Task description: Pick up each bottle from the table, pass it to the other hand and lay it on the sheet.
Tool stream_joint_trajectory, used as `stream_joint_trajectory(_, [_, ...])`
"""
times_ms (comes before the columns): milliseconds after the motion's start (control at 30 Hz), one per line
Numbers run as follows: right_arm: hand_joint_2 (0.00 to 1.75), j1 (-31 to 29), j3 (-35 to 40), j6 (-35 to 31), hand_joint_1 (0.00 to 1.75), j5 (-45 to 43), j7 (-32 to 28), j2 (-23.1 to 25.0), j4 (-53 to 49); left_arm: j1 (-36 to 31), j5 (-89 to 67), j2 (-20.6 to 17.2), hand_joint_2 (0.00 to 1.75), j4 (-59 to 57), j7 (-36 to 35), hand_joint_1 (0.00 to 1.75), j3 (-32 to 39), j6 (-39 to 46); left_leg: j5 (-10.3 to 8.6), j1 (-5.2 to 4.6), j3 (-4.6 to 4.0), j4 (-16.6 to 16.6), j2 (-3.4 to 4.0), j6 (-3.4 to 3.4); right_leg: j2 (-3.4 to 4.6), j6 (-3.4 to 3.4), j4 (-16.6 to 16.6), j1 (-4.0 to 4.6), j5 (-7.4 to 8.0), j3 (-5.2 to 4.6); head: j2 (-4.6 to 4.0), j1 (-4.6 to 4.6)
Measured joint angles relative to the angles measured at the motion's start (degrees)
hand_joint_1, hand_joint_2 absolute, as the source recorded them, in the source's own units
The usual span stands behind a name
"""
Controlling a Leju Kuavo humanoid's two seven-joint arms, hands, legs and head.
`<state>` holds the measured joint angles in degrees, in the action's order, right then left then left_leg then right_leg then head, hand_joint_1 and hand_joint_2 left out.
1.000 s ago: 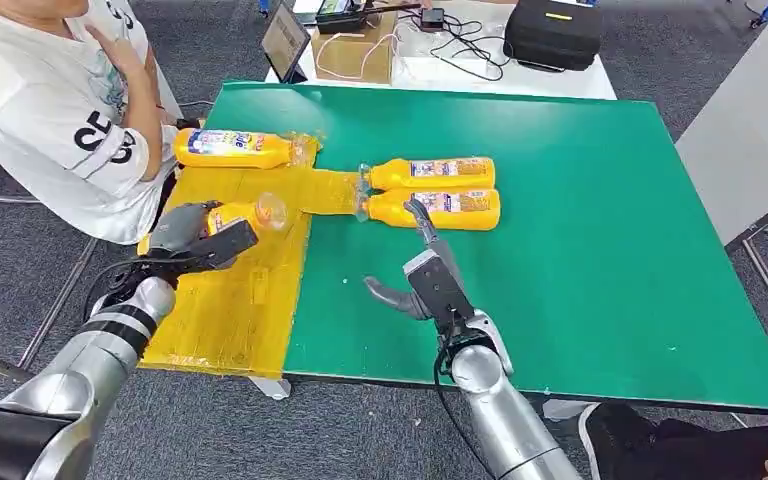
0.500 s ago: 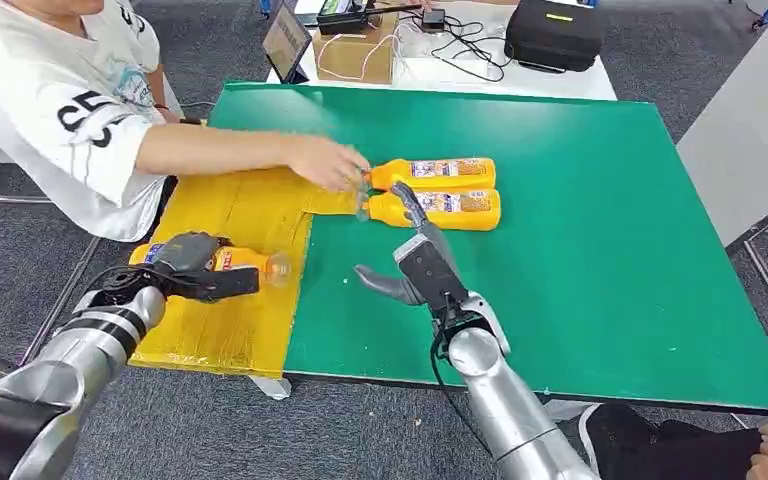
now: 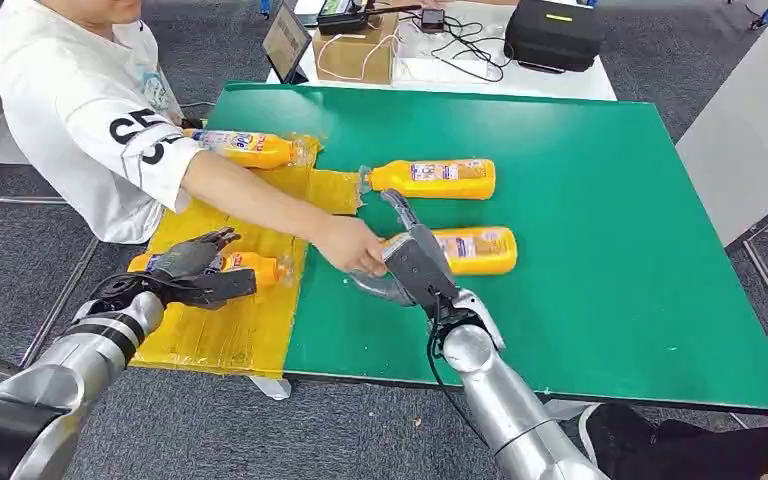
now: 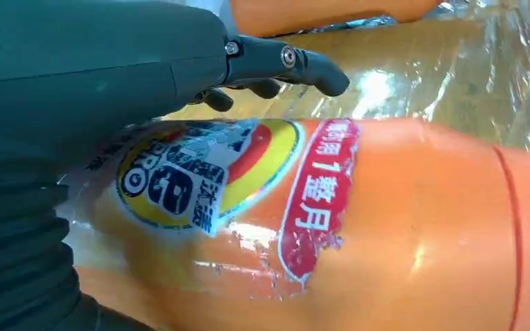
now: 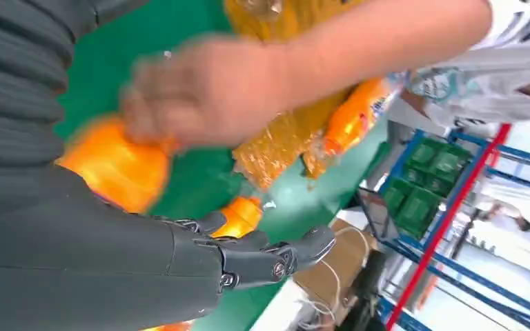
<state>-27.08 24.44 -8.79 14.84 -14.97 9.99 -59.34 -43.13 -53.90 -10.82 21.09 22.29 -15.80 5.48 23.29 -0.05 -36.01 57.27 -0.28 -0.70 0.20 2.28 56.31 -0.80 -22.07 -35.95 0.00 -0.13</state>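
An orange bottle lies on the yellow sheet near its front. My left hand is over its label end, fingers stretched out above the bottle, not wrapped around it. My right hand is open over the green table, fingers pointing away from me. A person's hand holds the neck of a second bottle right against my right hand. This bottle lies beside my palm. A third bottle lies farther back on the table.
Another bottle lies at the sheet's far end beside the person, whose arm crosses the sheet. A cardboard box, cables and a black case sit on the white table behind. A white cabinet stands at the right.
The person pulled the nearer table bottle toward my right hand and holds its neck. A bottle is still at the sheet's far end. My left hand's fingers have spread off the laid bottle.
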Motion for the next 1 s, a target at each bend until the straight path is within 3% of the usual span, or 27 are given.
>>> stream_joint_trajectory(233, [1.75, -1.2, 0.9, -0.6, 0.0, 2.0, 1.1, -0.3, 2.3, 2.0, 6.4, 0.1, 1.75, 0.6, 5.9, 0.0, 4.1, 3.2, 0.0, 0.0, 0.01, 0.0, 0.0, 0.0, 0.0, 0.0, 0.0, 0.0, 0.0, 0.0, 0.02, -0.02])
stream_joint_trajectory(267, [1.75, -1.3, 0.9, -0.7, 0.0, 2.5, 1.2, -0.5, 2.6, 2.4, 8.1, 0.3, 0.0, 1.0, 7.1, 0.0, 5.1, 3.3, 0.0, 0.0, 0.01, 0.0, 0.0, 0.0, 0.0, 0.0, 0.0, 0.0, 0.0, -0.01, 0.0, -0.02])
stream_joint_trajectory(567, [1.75, -1.6, 1.7, -0.2, 0.0, 8.8, 4.6, -1.8, 5.0, 8.2, 23.7, 2.3, 0.0, 7.6, 15.5, 0.0, 14.9, -3.0, 0.0, -0.01, -0.01, 0.0, -0.02, 0.0, 0.0, 0.0, 0.0, 0.0, -0.01, -0.04, 0.0, 0.0])
stream_joint_trajectory(700, [1.75, -1.7, 2.6, 0.6, 0.0, 14.5, 7.6, -3.1, 7.3, 12.0, 36.4, 5.1, 0.0, 14.0, 13.4, 0.0, 20.8, -15.1, 0.01, -0.03, -0.02, 0.0, -0.03, -0.01, 0.0, 0.0, 0.0, -0.02, 0.0, -0.04, 0.0, 0.0])
stream_joint_trajectory(900, [1.75, -1.7, 2.8, 0.9, 0.0, 15.4, 8.4, -4.1, 9.1, 14.5, 39.2, 7.2, 0.0, 18.7, 12.3, 0.0, 24.4, -17.2, 0.01, -0.02, -0.02, 0.0, -0.02, -0.01, 0.0, 0.0, 0.0, -0.01, 0.0, -0.04, 0.0, -0.02])
stream_joint_trajectory(933, [1.75, -1.8, 2.9, 1.0, 0.0, 16.3, 9.0, -4.3, 9.3, 14.7, 40.9, 7.6, 1.75, 19.1, 11.4, 0.0, 24.9, -18.3, 0.01, -0.02, -0.03, 0.0, -0.03, -0.01, 0.0, 0.0, 0.0, -0.01, 0.0, -0.04, 0.0, -0.02])
stream_joint_trajectory(1000, [1.75, -1.9, 3.1, 1.8, 0.0, 17.9, 10.2, -4.7, 9.7, 15.2, 43.9, 8.3, 1.75, 20.1, 9.9, 0.0, 25.7, -19.4, 0.01, -0.01, -0.03, 0.0, -0.02, -0.01, 0.0, 0.0, 0.0, 0.0, 0.0, -0.04, 0.02, 0.0])
